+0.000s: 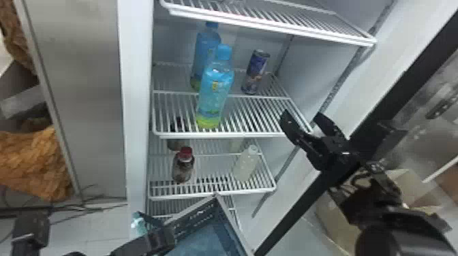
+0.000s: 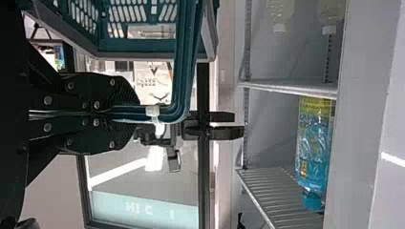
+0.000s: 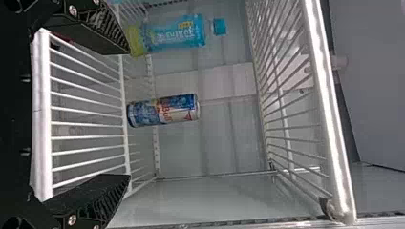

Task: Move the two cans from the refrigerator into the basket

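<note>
Blue slim can (image 3: 163,110) upright; right gripper (image 1: 302,115) spread before can, likely to straddle it; left gripper (image 2: 128,114) clenched on basket handle (image 2: 182,62), holding basket (image 1: 196,213) below can for drop.

basket (image 1: 197,216) partly outside head view

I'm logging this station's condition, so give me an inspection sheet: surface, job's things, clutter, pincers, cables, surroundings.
Surface: white wire shelf, middle level.
Job's things: can, upright toward the shelf's back right; basket, lower, in front.
Clutter: two blue bottles, left of the can.
Pincers: left pincer shut on the handle of the basket; right pincer open, near the shelf's front right corner.
Cables: dark cables, low at left.
Surroundings: crumpled orange-brown material, far left.
</note>
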Action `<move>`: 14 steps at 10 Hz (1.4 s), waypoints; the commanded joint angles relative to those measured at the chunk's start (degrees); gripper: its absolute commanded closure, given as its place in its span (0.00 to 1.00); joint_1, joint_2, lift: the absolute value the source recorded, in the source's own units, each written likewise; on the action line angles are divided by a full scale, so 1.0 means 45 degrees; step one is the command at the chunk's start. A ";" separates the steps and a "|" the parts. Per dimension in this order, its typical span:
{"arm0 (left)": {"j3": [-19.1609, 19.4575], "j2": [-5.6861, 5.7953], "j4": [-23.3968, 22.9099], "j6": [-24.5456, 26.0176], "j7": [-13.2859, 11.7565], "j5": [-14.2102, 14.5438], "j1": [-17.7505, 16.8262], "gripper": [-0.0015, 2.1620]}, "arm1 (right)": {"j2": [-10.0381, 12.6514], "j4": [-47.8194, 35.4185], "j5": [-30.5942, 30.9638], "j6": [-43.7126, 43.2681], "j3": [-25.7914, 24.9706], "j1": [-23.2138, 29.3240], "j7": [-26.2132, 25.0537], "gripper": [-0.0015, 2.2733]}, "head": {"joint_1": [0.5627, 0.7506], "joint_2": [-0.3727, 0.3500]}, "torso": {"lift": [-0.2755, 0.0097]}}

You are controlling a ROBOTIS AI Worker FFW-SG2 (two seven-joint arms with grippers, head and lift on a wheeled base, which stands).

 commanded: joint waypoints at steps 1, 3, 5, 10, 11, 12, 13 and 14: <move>-0.0007 0.0009 0.0000 0.0000 0.0000 0.0021 -0.0025 0.55 | -0.0162 0.0772 0.0032 -0.0062 0.0380 -0.0673 -0.0078 0.05 | 0.70 0.03 | 0.84; -0.0007 0.0028 0.0000 -0.0062 0.0000 0.0047 -0.0025 0.55 | -0.0279 0.1554 0.0133 -0.0312 0.0736 -0.1455 -0.0254 0.05 | 0.70 0.03 | 0.84; -0.0007 0.0048 0.0000 -0.0062 0.0019 0.0047 -0.0025 0.55 | -0.0318 0.2616 0.0285 -0.0405 0.1040 -0.2423 -0.0391 0.05 | 0.70 0.03 | 0.84; -0.0032 0.0067 0.0062 -0.0093 0.0019 0.0047 -0.0057 0.55 | -0.0552 0.5054 0.0616 -0.0530 0.1929 -0.4580 -0.0625 0.05 | 0.70 0.03 | 0.84; -0.0032 0.0087 0.0062 -0.0125 0.0019 0.0072 -0.0057 0.55 | -0.0552 0.5429 0.0692 -0.0530 0.2056 -0.4861 -0.0684 0.05 | 0.70 0.03 | 0.84; -0.0032 0.0087 0.0062 -0.0156 0.0019 0.0072 -0.0057 0.55 | -0.0552 0.5866 0.0768 -0.0530 0.2158 -0.5173 -0.0723 0.05 | 0.70 0.03 | 0.84; -0.0032 0.0087 0.0093 -0.0156 0.0019 0.0098 -0.0057 0.55 | -0.0552 0.6241 0.0996 -0.0530 0.2259 -0.5580 -0.0742 0.05 | 0.70 0.03 | 0.84; -0.0032 0.0087 0.0093 -0.0156 0.0019 0.0098 -0.0057 0.55 | -0.0552 0.6616 0.1199 -0.0530 0.2310 -0.5955 -0.0762 0.05 | 0.70 0.03 | 0.84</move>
